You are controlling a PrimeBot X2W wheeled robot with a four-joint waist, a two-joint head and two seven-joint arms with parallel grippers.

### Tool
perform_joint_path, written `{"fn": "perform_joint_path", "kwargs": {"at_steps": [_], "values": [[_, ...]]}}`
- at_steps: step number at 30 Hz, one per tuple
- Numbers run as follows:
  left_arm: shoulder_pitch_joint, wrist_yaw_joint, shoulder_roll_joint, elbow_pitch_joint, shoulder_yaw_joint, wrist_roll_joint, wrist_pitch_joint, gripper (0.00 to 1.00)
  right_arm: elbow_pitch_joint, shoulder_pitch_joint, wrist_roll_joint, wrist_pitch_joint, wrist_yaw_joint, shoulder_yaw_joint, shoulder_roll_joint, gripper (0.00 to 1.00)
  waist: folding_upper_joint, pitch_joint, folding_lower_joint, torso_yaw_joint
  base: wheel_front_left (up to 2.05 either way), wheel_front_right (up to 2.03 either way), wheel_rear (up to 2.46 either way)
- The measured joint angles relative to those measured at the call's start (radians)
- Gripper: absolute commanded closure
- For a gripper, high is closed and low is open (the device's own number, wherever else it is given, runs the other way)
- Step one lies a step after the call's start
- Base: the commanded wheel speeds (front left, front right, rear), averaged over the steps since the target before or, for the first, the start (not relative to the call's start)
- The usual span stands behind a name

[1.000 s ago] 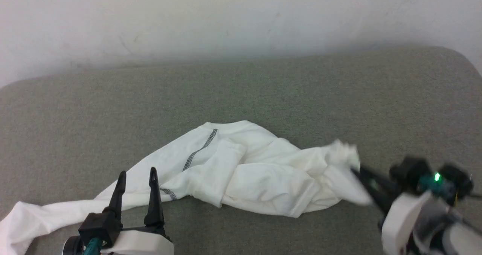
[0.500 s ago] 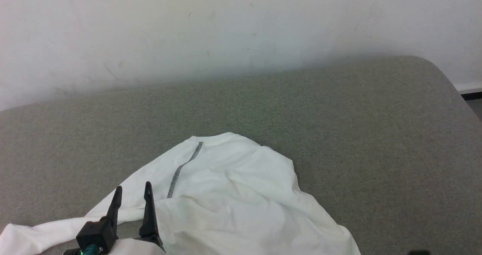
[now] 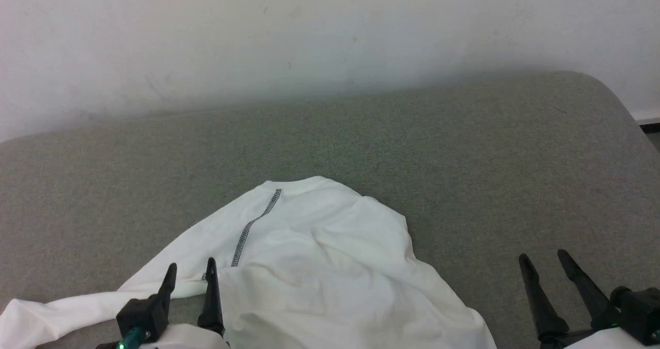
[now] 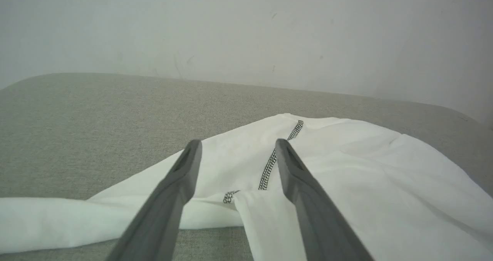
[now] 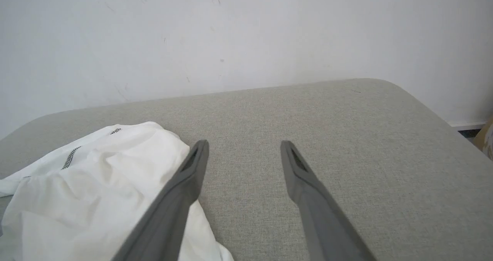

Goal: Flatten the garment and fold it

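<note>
Partly spread garment (image 3: 319,266) (rumpled, unfolded)

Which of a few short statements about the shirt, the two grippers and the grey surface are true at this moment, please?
1. The left gripper is open. True.
2. A line of dark zigzag stitching shows on the garment. True.
3. The right gripper is shut on the garment. False: it is open and holds nothing, with its fingers over the bare grey surface beside the garment.
4. The garment is folded into a neat stack. False: it lies unfolded and wrinkled, with one sleeve trailing out to the robot's left.
</note>
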Motion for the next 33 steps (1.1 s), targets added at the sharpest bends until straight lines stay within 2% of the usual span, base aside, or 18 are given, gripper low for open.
{"fn": "perform_joint_path", "kwargs": {"at_steps": [6, 12, 13, 14, 15, 19, 21, 27, 33], "values": [[-0.013, -0.007, 0.01, 0.032, -0.023, -0.025, 0.191, 0.0, 0.002, -0.008, -0.023, 0.0, 0.0, 0.004, 0.022, 0.0, 0.0, 0.009, 0.0, -0.009, 0.0, 0.0, 0.0], [-0.049, -0.018, 0.042, 0.082, -0.067, -0.04, 0.502, 0.0, 0.012, -0.014, -0.021, -0.006, 0.0, 0.014, 0.031, 0.0, 0.0, 0.03, -0.0001, -0.008, 0.0, 0.0, 0.0], [-0.065, -0.023, 0.048, 0.082, -0.071, -0.044, 0.536, 0.45, 0.017, -0.019, -0.021, -0.006, 0.0, 0.016, 0.031, 0.0, 0.0, 0.034, -0.0001, -0.008, 0.0, 0.0, 0.0], [-0.08, -0.027, 0.054, 0.082, -0.075, -0.045, 0.568, 0.8, 0.021, -0.026, -0.021, -0.007, 0.0, 0.019, 0.03, 0.0, 0.0, 0.037, -0.0001, -0.009, 0.0, 0.0, 0.0], [-0.091, -0.029, 0.061, 0.08, -0.076, -0.047, 0.591, 1.0, 0.025, -0.032, -0.02, -0.009, 0.0, 0.019, 0.028, 0.0, 0.0, 0.04, 0.0, -0.01, 0.0, 0.0, 0.0], [-0.113, -0.034, 0.083, 0.062, -0.062, -0.054, 0.607, 1.0, 0.036, -0.046, -0.019, -0.015, 0.0, 0.02, 0.024, 0.0, 0.0, 0.05, 0.0, -0.017, 0.0, 0.0, 0.0], [-0.122, -0.018, 0.1, 0.042, -0.037, -0.053, 0.583, 1.0, 0.043, -0.046, -0.019, -0.017, 0.0, 0.017, 0.022, 0.0, 0.0, 0.054, 0.0002, -0.019, 0.0, 0.0, 0.0], [-0.154, 0.07, 0.182, -0.036, 0.1, -0.051, 0.525, 1.0, 0.055, -0.046, -0.018, -0.017, 0.0, 0.013, 0.025, 0.0, 0.0, 0.052, 0.0001, -0.022, 0.0, 0.0, 0.0], [-0.059, 0.195, 0.232, -0.105, 0.292, -0.065, 0.525, 1.0, 0.069, -0.047, -0.018, -0.017, 0.0, 0.01, 0.025, 0.0, 0.0, 0.053, 0.0001, -0.033, 0.0, 0.0, 0.0]]}}
